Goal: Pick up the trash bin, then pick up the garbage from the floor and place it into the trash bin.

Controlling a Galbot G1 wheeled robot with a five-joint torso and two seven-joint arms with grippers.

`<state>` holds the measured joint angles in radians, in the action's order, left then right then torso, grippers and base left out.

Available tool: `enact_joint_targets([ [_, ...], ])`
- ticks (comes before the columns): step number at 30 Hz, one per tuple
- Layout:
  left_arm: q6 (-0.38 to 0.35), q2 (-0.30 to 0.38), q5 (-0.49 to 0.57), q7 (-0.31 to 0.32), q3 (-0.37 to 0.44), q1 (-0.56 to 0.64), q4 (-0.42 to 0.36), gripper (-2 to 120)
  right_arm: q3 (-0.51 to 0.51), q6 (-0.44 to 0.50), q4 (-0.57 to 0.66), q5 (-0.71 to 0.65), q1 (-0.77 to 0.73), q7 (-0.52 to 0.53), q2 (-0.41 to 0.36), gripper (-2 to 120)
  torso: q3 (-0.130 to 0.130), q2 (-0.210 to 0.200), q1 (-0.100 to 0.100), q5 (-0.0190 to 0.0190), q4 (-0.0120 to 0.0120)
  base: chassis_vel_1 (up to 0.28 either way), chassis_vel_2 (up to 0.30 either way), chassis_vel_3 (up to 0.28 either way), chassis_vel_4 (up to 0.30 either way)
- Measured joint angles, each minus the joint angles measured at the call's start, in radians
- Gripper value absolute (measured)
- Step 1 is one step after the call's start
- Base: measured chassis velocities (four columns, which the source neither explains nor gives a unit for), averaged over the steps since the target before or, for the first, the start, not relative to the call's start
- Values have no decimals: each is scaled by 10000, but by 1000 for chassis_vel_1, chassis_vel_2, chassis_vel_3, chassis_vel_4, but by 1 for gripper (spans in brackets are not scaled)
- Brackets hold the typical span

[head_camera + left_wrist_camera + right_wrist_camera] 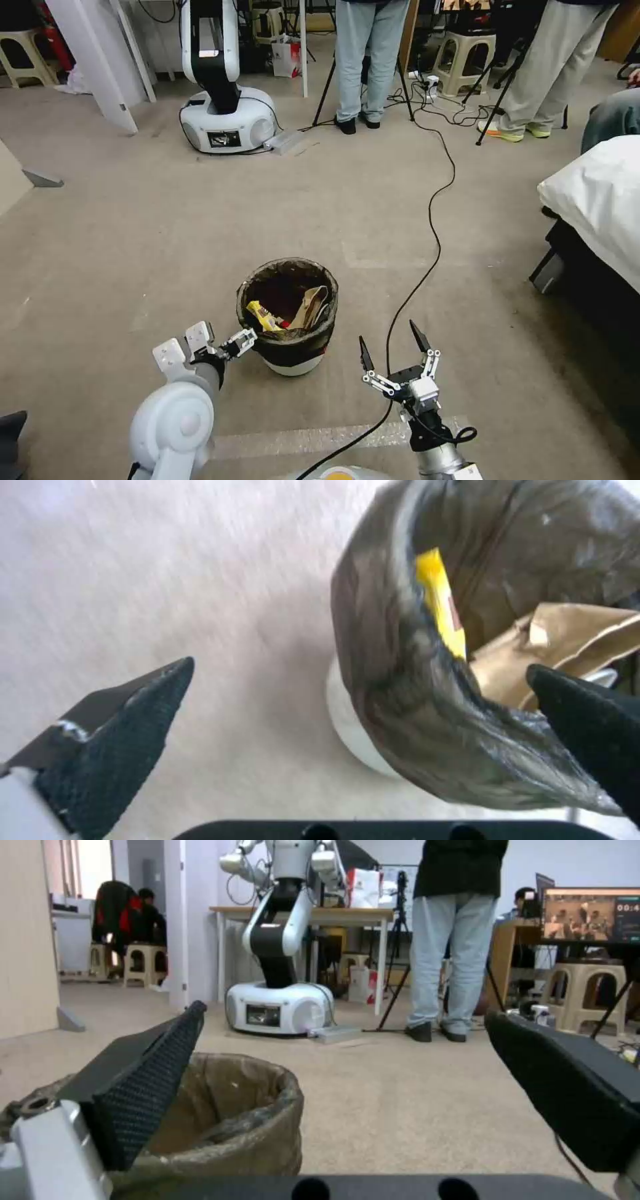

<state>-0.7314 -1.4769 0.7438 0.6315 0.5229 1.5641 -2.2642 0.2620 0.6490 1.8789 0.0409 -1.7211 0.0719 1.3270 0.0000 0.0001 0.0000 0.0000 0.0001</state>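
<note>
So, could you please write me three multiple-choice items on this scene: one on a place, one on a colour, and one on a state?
1. Where does the trash bin stand?
A. On the bed
B. On the carpet, ahead of the left gripper
C. On a stool

2. What colour is the wrapper lying in the bin?
A. Yellow
B. Blue
C. Green

3. How do the jaws of the right gripper stand?
A. Shut on the bin's rim
B. Shut on the cable
C. Open, holding nothing

Answers:
1. B: the head view shows the bin on the carpet just beyond the left gripper.
2. A: the wrapper is bright yellow against the dark bag.
3. C: the two black fingertips are spread apart with only floor between them.
</note>
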Motion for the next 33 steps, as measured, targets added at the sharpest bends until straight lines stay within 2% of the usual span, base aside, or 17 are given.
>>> enact_joint_targets([
  [2,395,13,-1337,-648,-93,367,-230,114,22,0,17,0,-10,36,16,100,0,0,0,0,0,0,0,0,0],
  [3,395,13,-1337,-648,-93,367,-230,114,22,0,17,0,-10,36,16,100,0,0,0,0,0,0,0,0,0],
  [5,1541,27,-3360,-1395,-163,847,-250,115,37,6,44,5,-17,145,46,100,0,0,0,0,-1,0,0,0,0],
  [7,1755,27,-3619,-1484,-169,911,-240,115,39,6,55,5,-17,184,54,100,1,0,0,-1,-1,0,0,0,0],
  [8,3493,4,-5296,-1968,-167,1298,20,113,43,-36,141,4,7,432,107,100,0,0,0,4,-1,0,0,0,0],
  [9,4617,-38,-6373,-2264,-138,1584,335,113,47,-157,249,11,45,655,150,100,0,0,0,0,-1,0,0,0,0],
  [10,5275,-53,-6950,-2504,-104,1806,527,113,48,-252,323,11,67,783,175,100,0,0,0,-3,-1,0,0,0,0],
  [11,5275,-53,-6950,-2504,-104,1806,527,113,48,-252,323,11,67,783,175,100,0,0,0,-3,-1,0,0,0,0],
  [12,6870,-57,-7845,-3088,-70,2414,929,110,44,-528,548,13,147,1088,228,100,0,0,0,1,1,0,0,0,0],
  [13,8054,-76,-8210,-3477,-92,2871,1251,107,42,-718,704,73,229,1289,256,100,0,0,0,-1,1,0,0,0,0],
  [14,8542,-98,-8325,-3617,-106,3031,1398,106,41,-783,757,118,260,1371,258,100,0,0,0,0,2,0,0,0,0],
  [15,8542,-98,-8325,-3617,-106,3031,1398,106,41,-783,757,118,260,1371,258,100,0,0,0,0,2,0,0,0,0],
  [16,9276,-148,-8500,-3752,-131,3222,1693,103,41,-870,841,180,291,1484,263,100,0,0,0,2,2,0,0,0,0],
  [18,10117,-239,-8741,-3783,-139,3329,2107,101,50,-984,948,267,287,1589,248,100,0,0,-1,0,0,0,0,0,0],
  [21,10674,-308,-8893,-3741,-189,3425,2414,100,112,-1057,1000,397,239,1700,239,100,0,-1,-1,1,-1,0,0,0,0],
  [27,11057,-326,-8946,-3747,-317,3468,2675,100,240,-1030,966,703,228,1708,254,100,0,-1,0,0,-1,0,0,0,0],
  [33,11265,-330,-8858,-4105,-449,3502,2808,100,226,-975,873,848,222,1660,274,100,0,-1,0,1,-1,0,0,0,0],
])
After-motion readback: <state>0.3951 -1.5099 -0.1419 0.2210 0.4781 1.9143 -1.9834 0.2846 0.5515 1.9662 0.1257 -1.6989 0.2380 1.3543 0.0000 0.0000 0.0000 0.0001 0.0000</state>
